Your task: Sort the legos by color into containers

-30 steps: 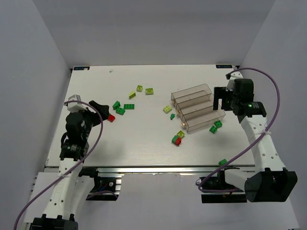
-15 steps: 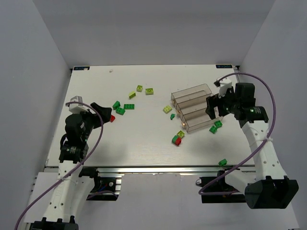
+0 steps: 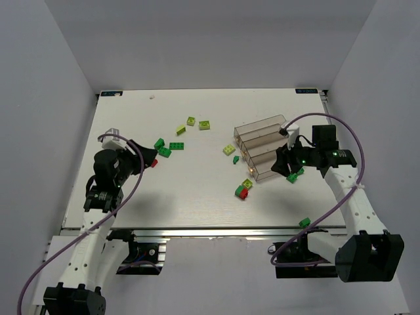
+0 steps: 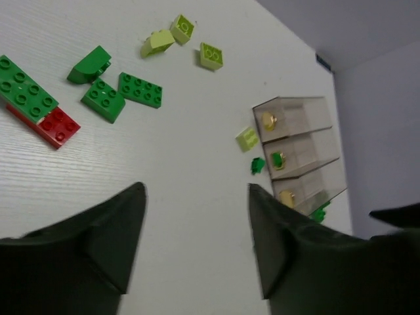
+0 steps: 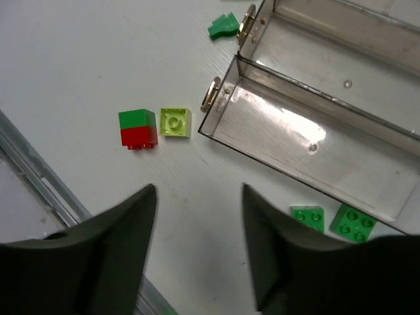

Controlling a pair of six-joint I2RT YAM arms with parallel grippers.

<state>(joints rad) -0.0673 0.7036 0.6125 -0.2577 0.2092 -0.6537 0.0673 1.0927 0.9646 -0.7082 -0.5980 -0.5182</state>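
Left gripper (image 4: 197,191) parted, empty, right gripper (image 5: 198,191) parted, empty, beside containers (image 5: 328,164)

Left arm (image 3: 98,197) rises from near-left base, elbow bent, wrist tipped forward and down. Left gripper (image 3: 143,155) points toward far right; its dark fingers (image 4: 105,236) stand spread in wrist view, gripping nothing. Right arm (image 3: 354,197) climbs from near-right base, upper link leaning outward, forearm folded back inward toward centre. Right gripper (image 3: 283,164) aimed left and downward, held well above the table; its fingers (image 5: 111,243) parted, gap between them unfilled.
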